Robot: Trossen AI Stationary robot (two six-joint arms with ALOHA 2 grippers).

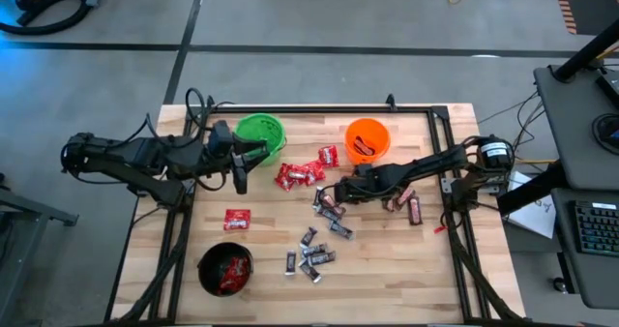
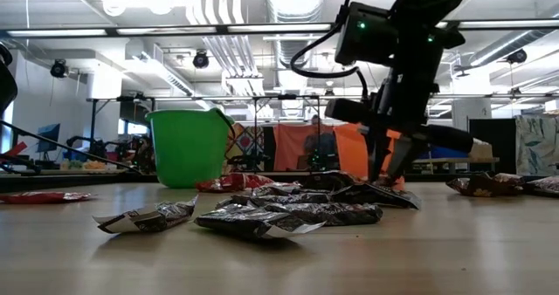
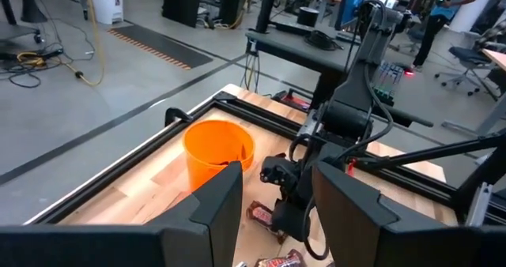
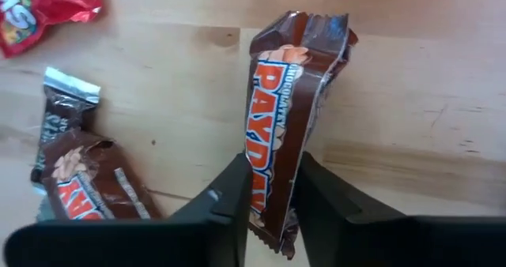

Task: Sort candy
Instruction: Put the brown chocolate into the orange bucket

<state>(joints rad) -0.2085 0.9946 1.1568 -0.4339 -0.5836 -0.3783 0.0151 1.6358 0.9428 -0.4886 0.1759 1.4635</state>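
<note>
Candy lies scattered on the wooden table (image 1: 387, 269): red packets (image 1: 300, 175), small black-silver bars (image 1: 314, 254) and brown bars (image 1: 411, 207). My right gripper (image 1: 327, 199) (image 4: 273, 180) reaches down at the table's middle and is shut on a brown bar (image 4: 277, 117). Beside it lie another brown bar (image 4: 91, 188) and a silver-ended one (image 4: 63, 101). My left gripper (image 1: 240, 172) (image 3: 277, 200) hangs open and empty above the table, next to the green bucket (image 1: 259, 135). My right gripper pinches the brown bar between its two fingers (image 4: 229, 196), on the bar's two long sides (image 4: 265, 168) near its near end. The fingers slant down from above and lie across the bar. The bar's far end (image 4: 304, 30) points away; whether it is clear of the table I cannot tell.
An orange bucket (image 1: 367, 140) stands at the back, right of the middle. A black bucket (image 1: 225, 270) holding red packets stands near the front left. A black frame (image 1: 319, 108) runs along the table's far edge. Bare wood lies at the front right.
</note>
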